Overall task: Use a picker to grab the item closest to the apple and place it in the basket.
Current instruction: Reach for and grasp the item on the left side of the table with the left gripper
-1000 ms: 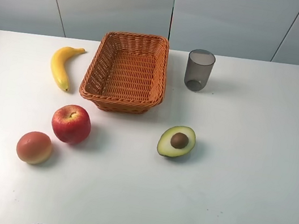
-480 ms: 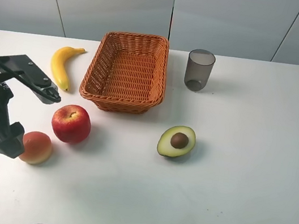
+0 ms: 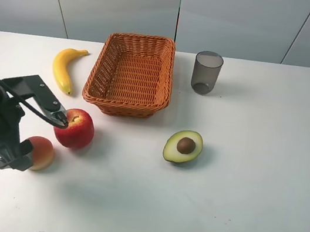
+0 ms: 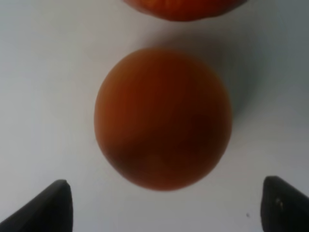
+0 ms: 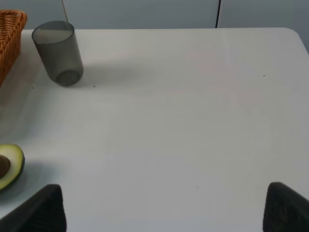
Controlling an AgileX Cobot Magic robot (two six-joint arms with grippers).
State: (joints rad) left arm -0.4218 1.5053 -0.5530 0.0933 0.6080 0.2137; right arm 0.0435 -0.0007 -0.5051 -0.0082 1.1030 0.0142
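White table (image 3: pixel 265 170), pale grey panelled wall (image 3: pixel 103 0) behind, soft shadows

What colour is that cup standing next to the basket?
The cup is a smoky, see-through grey, clearest in the exterior high view.

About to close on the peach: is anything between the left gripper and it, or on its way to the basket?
Nothing between the open left gripper and the peach. The apple sits on the straight line to the basket; probably lift over it.
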